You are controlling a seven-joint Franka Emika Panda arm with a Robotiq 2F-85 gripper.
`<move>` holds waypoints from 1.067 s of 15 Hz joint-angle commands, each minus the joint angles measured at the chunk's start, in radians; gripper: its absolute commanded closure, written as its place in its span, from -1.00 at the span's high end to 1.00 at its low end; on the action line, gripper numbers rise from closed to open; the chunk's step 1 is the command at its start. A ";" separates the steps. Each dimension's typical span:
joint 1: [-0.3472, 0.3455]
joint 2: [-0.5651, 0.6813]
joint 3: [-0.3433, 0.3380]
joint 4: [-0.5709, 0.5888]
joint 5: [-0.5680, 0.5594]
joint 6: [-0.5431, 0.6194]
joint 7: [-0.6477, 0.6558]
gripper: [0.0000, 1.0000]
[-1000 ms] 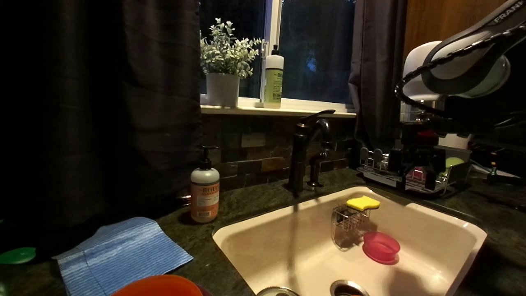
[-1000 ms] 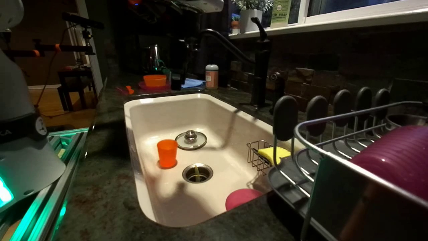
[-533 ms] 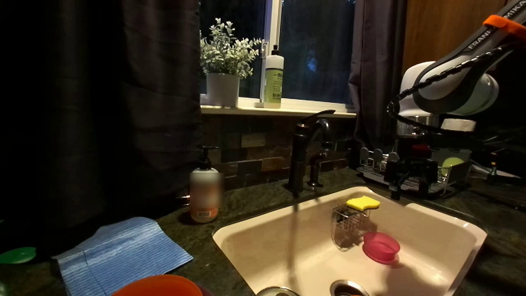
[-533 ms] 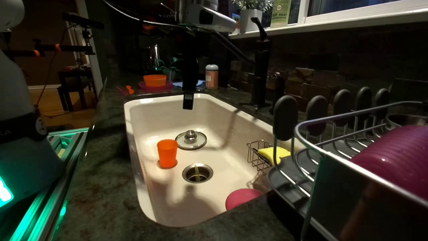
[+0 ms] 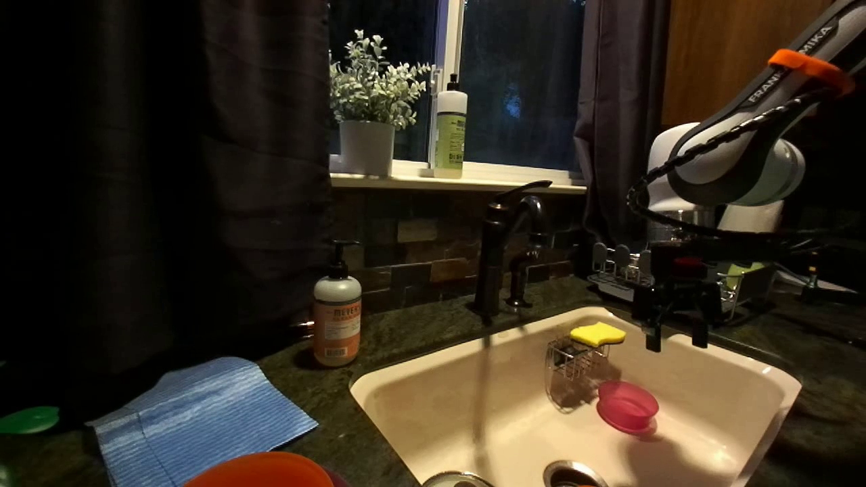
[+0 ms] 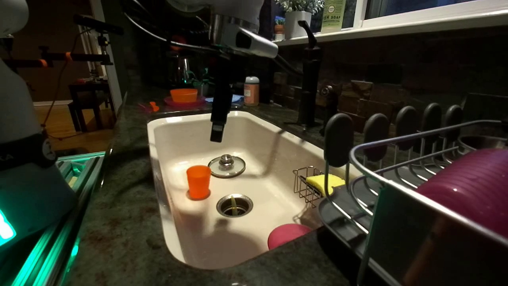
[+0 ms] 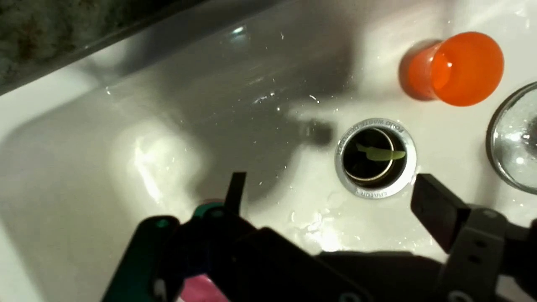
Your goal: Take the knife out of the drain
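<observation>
Your gripper (image 7: 331,184) hung over the sink (image 6: 186,135) with its two fingers set wide apart. The yellow-green knife (image 7: 379,154) lay inside the drain (image 7: 410,161), below and apart from your gripper; in the wrist view, its right end sat near the drain's rim. The orange cup (image 7: 470,69) stood upright near the drain, the glass lid (image 6: 234,171) just beside it.

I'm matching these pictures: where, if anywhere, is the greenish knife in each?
In an exterior view: the knife is in the drain, below and slightly left of centre.
Wrist view: in the drain, right of centre.
In an exterior view: not visible; drain cut off at the bottom edge.
Shared landmark: the drain.
</observation>
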 commanded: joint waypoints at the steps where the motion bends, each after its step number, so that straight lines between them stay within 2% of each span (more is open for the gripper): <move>1: 0.018 0.176 0.004 0.056 0.043 0.059 0.015 1.00; 6: 0.018 0.345 -0.009 0.143 0.074 0.143 -0.005 1.00; 8: 0.016 0.399 -0.014 0.183 0.068 0.117 -0.017 1.00; 9: 0.022 0.327 -0.015 0.136 0.059 0.120 0.001 1.00; 14: 0.023 0.394 -0.019 0.178 0.060 0.120 -0.004 1.00; 16: 0.027 0.437 -0.002 0.193 0.104 0.134 0.003 1.00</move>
